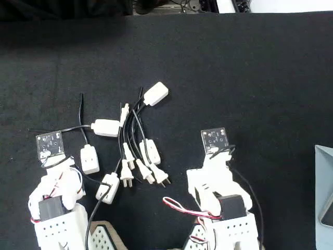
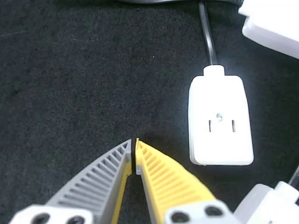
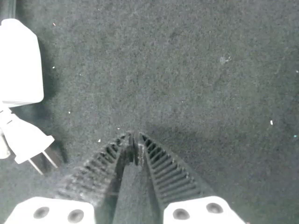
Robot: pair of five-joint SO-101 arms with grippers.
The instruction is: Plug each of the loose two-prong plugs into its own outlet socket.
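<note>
Left gripper point(image 2: 135, 145) tips pressed together, empty, just beside socket point(image 2: 219, 122). Right gripper point(image 3: 135, 138) likewise closed, empty, near loose plug point(image 3: 29, 140). Black mat point(image 1: 234, 67) underneath.

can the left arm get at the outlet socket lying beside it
Probably yes. The outlet socket lies slots up just beside the left tool, with only bare cloth between them. The tool is shut, so it would have to open first.
</note>
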